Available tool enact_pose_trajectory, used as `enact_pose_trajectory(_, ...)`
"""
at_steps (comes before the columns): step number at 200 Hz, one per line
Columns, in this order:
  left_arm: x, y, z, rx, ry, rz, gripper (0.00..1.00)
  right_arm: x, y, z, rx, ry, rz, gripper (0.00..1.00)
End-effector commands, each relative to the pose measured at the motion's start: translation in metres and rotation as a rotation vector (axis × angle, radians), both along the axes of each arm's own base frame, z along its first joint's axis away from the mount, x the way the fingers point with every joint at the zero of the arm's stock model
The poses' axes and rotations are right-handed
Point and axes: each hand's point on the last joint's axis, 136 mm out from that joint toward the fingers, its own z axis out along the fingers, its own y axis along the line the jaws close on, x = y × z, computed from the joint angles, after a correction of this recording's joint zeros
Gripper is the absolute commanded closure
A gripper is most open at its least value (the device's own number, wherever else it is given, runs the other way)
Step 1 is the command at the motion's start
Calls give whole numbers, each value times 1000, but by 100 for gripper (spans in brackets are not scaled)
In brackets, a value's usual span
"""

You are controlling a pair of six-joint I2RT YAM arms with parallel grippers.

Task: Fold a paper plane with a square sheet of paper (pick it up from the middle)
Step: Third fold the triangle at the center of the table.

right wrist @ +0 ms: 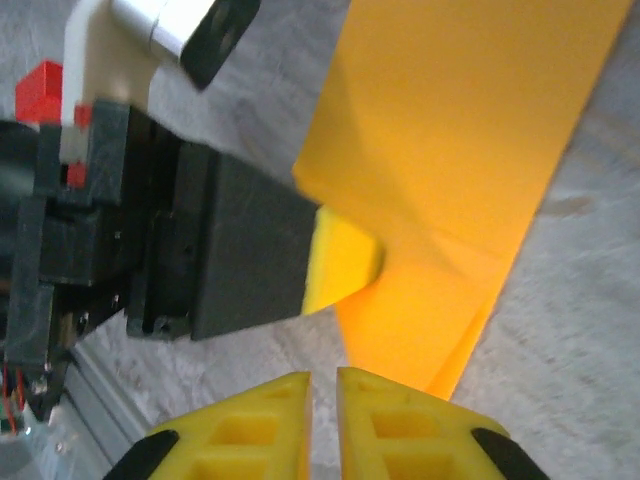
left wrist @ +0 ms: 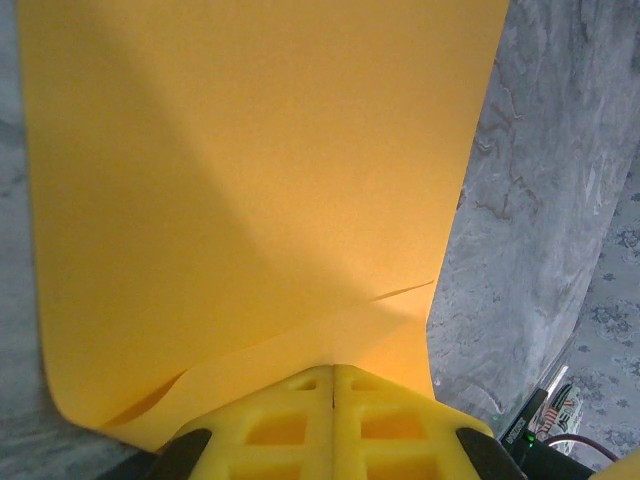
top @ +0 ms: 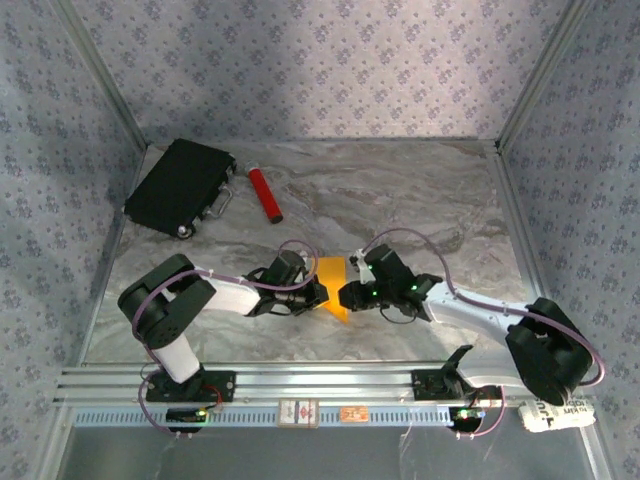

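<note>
A grey marbled surface (top: 400, 190) carries a black rectangular hard case (top: 180, 186) at its far left. The thin orange-yellow square sheet of paper (left wrist: 250, 180), partly doubled over, sits near the front middle between the arms, well apart from the red cylinder (top: 265, 194) beside the case. The left fingers (left wrist: 300, 400) are clenched on the paper's edge; the right fingers (right wrist: 270, 400) stand almost together, empty, just short of it.

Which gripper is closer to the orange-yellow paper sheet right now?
Left. The left gripper is clamped on the orange-yellow paper sheet at its edge; the right gripper sits just beside it, not gripping it.
</note>
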Motion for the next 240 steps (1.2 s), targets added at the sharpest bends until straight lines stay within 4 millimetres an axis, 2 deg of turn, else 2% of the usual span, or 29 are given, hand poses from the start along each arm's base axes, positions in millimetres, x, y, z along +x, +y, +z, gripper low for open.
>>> enact_pose_trajectory(1,-9,16,-28,103,38,7,100,-15,15,-2,-1,75,61,90)
enact_pose_trajectory(45,-11,17,-29,104,41,7,100,-15,31,-16,-80,107,71,93)
enact_pose_trajectory(75,-11,17,-30,106,44,5,100,-15,33,-26,-129,116,72,93)
enact_pose_trajectory(143,-12,18,-31,103,49,5,100,-17,26,-50,-192,146,55,93)
enact_pose_trajectory(240,-10,21,-32,108,52,8,100,-24,16,-59,-172,181,36,93)
